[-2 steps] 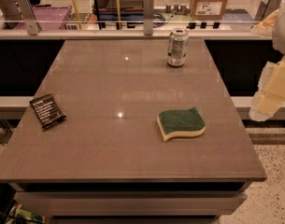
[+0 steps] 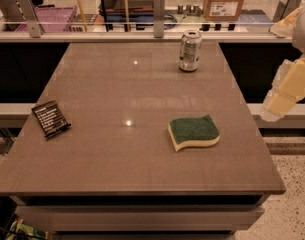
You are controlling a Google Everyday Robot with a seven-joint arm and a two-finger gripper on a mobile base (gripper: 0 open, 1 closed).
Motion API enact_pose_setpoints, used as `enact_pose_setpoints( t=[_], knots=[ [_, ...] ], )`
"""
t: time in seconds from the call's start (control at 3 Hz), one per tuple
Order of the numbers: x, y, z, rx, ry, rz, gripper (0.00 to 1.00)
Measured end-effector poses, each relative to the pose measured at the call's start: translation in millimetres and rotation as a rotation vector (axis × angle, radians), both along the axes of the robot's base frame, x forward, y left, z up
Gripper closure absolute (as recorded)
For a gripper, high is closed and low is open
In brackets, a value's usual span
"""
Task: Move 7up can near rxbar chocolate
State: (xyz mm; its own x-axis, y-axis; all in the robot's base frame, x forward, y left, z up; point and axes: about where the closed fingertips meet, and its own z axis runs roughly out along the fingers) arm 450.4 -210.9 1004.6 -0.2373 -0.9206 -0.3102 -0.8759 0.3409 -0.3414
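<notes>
The 7up can [image 2: 190, 50], silvery with faint green markings, stands upright near the table's far edge, right of centre. The rxbar chocolate [image 2: 50, 118], a flat black wrapper with white text, lies near the table's left edge. They are far apart, almost the table's width. My gripper [image 2: 273, 109] is at the lower end of the pale arm [image 2: 292, 84] at the right edge of the view, off the table's right side, well away from the can and holding nothing that I can see.
A green-and-yellow wavy sponge [image 2: 194, 132] lies right of the table's centre, between the can and the front edge. A glass rail with metal posts [image 2: 158, 7] runs behind the table [image 2: 117, 174]. A cardboard box [image 2: 223, 1] stands behind it.
</notes>
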Motion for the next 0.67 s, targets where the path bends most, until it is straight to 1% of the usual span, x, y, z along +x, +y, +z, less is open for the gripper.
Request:
enact_pose_setpoints(
  t=[0.33, 0.67],
  knots=[
    [20, 0, -2, 0.13, -0.042, -0.077, 0.0],
    [39, -4, -3, 0.268, -0.101, -0.182, 0.0]
  ],
)
